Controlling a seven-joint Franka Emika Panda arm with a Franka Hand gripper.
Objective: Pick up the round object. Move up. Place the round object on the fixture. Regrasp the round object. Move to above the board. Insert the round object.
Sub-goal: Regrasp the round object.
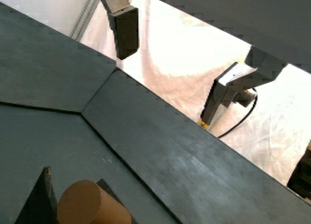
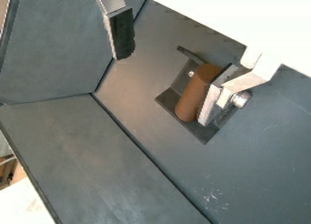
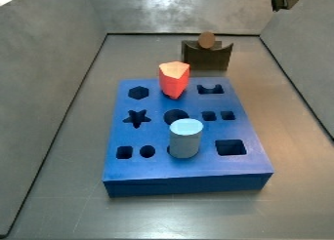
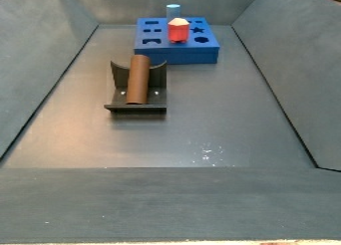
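We observed the round object [image 4: 135,78] lying in the fixture [image 4: 136,107] at left of frame, with the tool [image 2: 183,59] spread wide, empty, above it.

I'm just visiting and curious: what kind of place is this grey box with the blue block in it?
Probably a robot test cell: a walled grey bin holding a blue board with shaped holes, a brown peg lying on a fixture, and the end effector open above.

Brown round object [image 4: 135,77] lying in fixture [image 4: 138,103] notch, apart from blue board [image 4: 177,42]; gripper [image 2: 180,56] above, empty.
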